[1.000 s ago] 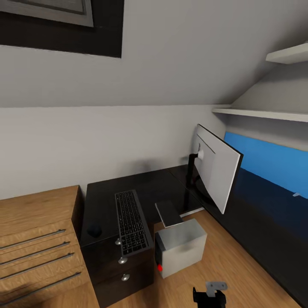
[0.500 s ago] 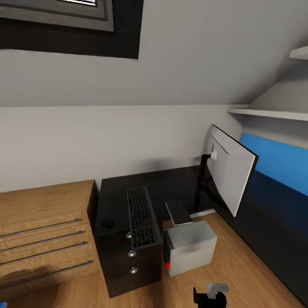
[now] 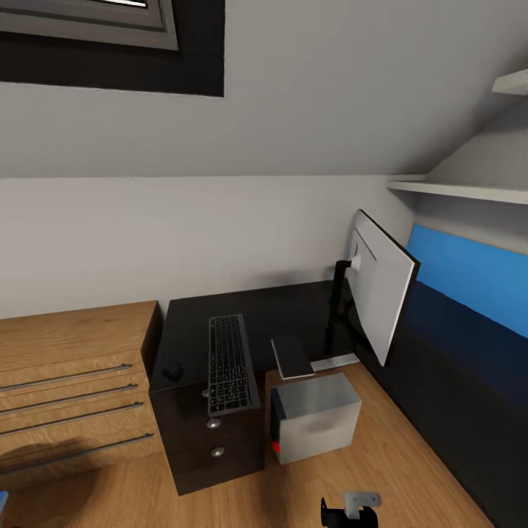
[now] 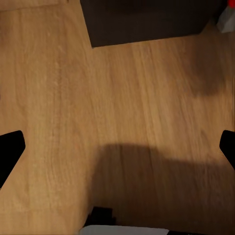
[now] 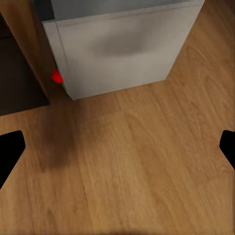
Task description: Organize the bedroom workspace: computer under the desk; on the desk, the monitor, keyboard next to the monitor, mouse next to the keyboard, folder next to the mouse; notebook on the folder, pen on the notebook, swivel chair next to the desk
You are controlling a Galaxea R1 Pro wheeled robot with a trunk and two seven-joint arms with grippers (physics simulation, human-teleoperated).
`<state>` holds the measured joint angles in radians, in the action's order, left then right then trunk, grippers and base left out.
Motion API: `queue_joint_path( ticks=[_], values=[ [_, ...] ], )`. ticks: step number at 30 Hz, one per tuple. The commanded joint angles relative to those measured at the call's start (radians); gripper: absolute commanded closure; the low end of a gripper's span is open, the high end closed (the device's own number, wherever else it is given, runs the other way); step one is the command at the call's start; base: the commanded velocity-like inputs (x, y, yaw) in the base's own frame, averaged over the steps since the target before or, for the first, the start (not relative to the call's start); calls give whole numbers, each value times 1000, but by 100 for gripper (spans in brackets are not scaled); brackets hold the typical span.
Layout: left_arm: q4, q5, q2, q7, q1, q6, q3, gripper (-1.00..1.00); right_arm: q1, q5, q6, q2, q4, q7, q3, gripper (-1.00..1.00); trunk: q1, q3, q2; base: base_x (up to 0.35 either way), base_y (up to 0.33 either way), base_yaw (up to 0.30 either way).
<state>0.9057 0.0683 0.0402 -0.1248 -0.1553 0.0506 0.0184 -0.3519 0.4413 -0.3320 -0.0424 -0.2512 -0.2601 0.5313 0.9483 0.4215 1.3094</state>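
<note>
Head view: black-topped desk [image 3: 290, 312] runs along the grey wall and turns the corner under a blue back panel [image 3: 469, 275]. Slim keyboard [image 3: 229, 363], black keys in a thin silver frame, lies lengthwise on the desk's near end, its front edge just overhanging the drawers. Small round black mouse [image 3: 172, 370] sits beside it, apart, towards the wood chest [image 3: 70, 389] with 4 long steel handles. 3 round silver knobs [image 3: 213, 423] on the dark drawer front. Monitor [image 3: 381, 293] stands on the desk, thin flat panel, pale grey back facing the camera, on a black stem. Computer [image 3: 315, 414], boxy light grey tower, stands on the light wood floor [image 3: 411, 469] in the desk's inner corner, partly out from under the top; red button on its front. White shelves [image 3: 462, 191] above the panel, dark-framed skylight [image 3: 110, 44] in the sloped wall.

Right wrist view adds a close look at the computer's [image 5: 117, 49] smooth grey side and red button, with plank grain on the floor; right gripper [image 5: 117, 147] spread wide, black fingertips [image 5: 10, 149] at both edges, holding nothing.

Left wrist view shows floor grain, a soft shadow, and the dark drawer base [image 4: 147, 22]; left gripper [image 4: 117, 149] also spread wide and empty.
</note>
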Motion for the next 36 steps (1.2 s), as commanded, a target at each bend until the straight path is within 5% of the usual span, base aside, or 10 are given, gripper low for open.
queue_joint_path(
  ticks=[1,8,36],
  values=[
    [3,7,0,-6,0,-3,2,-100,-1,7,-4,0,1,-5,9,-100,0,1,1,-4,-58,3],
    [2,8,1,-7,0,-69,-2,-100,-1,7,-8,0,3,-5,9,-100,0,2,1,-2,-24,1],
    [-14,8,3,-9,0,-80,0,-100,-1,6,-9,0,7,-5,7,-100,-107,-85,-195,0,0,0]
  ],
)
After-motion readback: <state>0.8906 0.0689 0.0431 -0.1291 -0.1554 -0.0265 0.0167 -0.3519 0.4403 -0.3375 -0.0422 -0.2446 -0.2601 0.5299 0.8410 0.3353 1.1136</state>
